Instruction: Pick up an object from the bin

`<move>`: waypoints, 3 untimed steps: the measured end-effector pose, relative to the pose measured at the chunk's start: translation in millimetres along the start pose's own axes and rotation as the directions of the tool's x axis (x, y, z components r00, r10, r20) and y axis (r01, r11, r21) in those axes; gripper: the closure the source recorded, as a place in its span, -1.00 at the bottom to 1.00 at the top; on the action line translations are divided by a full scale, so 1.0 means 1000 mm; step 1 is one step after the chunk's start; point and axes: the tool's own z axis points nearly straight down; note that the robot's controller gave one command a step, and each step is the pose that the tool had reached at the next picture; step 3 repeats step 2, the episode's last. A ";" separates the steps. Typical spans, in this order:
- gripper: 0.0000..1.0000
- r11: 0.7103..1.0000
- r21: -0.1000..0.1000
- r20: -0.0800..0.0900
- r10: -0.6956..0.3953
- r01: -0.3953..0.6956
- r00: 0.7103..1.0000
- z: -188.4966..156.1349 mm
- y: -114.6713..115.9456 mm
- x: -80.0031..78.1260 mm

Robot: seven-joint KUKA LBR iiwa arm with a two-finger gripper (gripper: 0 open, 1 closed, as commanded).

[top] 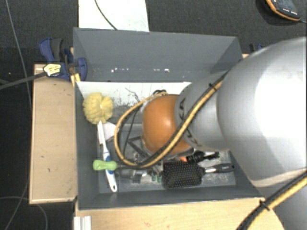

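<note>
My gripper (137, 172) reaches down near the bin's front wall, left of centre, and is mostly hidden under the arm's orange cover. A black hairbrush (181, 175) lies just to its right along the front wall, with its handle pointing right. To its left lie a fluffy yellow ball (98, 107) and a white and blue toothbrush (104, 152) running towards the front. A small green piece (104, 165) lies across that toothbrush, close to the gripper's left side.
The arm and its orange cover, with looping cables, hide the middle and right of the bin. The bin's floor shows at the back left around the yellow ball.
</note>
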 end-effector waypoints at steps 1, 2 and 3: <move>1.00 1.000 0.001 -0.001 0.001 -0.001 1.000 -0.003 0.000 0.001; 1.00 1.000 0.000 -0.001 0.001 -0.001 1.000 -0.025 0.000 0.001; 1.00 1.000 0.000 -0.001 0.001 -0.001 1.000 -0.025 0.000 0.001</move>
